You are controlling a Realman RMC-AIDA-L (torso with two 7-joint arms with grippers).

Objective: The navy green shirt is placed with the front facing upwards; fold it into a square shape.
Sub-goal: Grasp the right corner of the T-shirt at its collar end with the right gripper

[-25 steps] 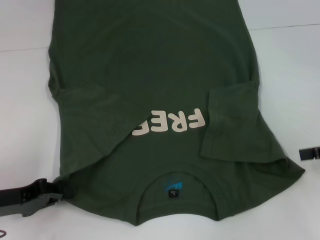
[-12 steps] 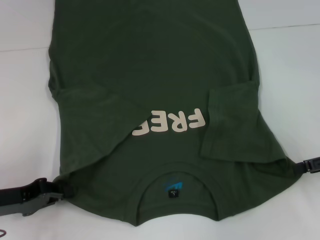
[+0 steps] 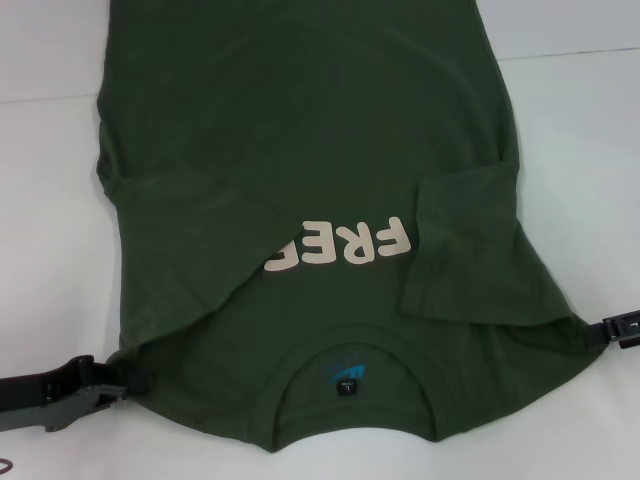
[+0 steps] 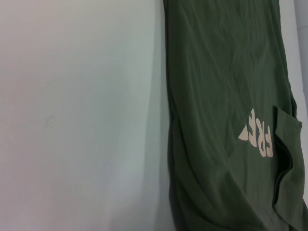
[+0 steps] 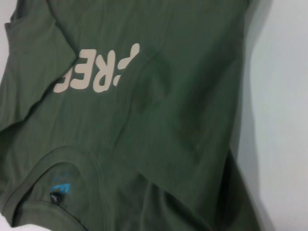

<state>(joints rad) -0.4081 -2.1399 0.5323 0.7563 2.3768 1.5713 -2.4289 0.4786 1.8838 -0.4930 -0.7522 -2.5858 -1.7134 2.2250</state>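
The navy green shirt (image 3: pixel 310 200) is lying front up on the white tabletop (image 3: pixel 50 200), its collar at the near edge and its body stretching away to the far side. The left side is lying folded over the chest, covering the end of the cream "FREE!" print (image 3: pixel 340 245). The right sleeve (image 3: pixel 460 240) is lying folded inward, just beside the print. A small blue neck label (image 3: pixel 346 375) is showing inside the ribbed collar (image 3: pixel 350 400).

The left tool (image 3: pixel 118 385) is sitting at the near left shoulder corner, clenched on the fabric there. The right tool (image 3: pixel 612 330) is touching the near right shoulder tip; whether it is clenched or released cannot be told.
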